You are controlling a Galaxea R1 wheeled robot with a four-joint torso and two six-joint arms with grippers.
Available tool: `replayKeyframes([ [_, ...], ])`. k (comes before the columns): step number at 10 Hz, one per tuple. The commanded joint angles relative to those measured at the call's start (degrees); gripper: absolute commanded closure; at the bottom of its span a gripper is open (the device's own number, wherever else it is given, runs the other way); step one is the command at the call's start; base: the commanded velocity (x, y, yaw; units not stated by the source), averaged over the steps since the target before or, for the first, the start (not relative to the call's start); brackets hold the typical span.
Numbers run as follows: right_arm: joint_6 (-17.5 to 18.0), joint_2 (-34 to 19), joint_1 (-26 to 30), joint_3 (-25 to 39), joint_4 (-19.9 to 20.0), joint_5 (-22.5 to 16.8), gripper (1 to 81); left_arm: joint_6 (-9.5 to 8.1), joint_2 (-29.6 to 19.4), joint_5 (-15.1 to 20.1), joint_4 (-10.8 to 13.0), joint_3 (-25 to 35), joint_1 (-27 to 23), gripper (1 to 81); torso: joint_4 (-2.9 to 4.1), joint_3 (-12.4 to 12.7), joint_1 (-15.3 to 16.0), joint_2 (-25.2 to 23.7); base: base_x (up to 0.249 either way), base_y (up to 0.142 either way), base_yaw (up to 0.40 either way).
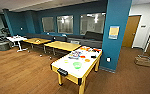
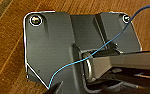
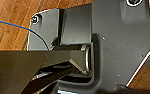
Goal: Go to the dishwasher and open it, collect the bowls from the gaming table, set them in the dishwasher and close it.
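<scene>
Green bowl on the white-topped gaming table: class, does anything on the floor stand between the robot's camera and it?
Nothing visible does. The green bowl sits near the gaming table end facing the camera, with bare wooden floor before it.

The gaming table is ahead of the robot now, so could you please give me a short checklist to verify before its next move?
1. Gaming table in the head view: ok, ahead on the wood floor.
2. Bowl visible: ok, a green bowl sits near the table's near end.
3. Other bowls: cannot tell, the small coloured items farther along are unclear.
4. Path to the table: ok, bare floor in front.
5. Gripper state: cannot tell.
</scene>
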Motion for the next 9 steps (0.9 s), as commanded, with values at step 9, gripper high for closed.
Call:
replayKeyframes([
  [9, -0.2, 0.07, 2.57, 0.0, 0.1, -3.36, 1.0, 0.48, -0.1, 2.9, -0.12, 0.27, -2.45, 1.0, 0.0, 0.0, -0.02, 0.0, 0.192, 0.048, 0.0],
])
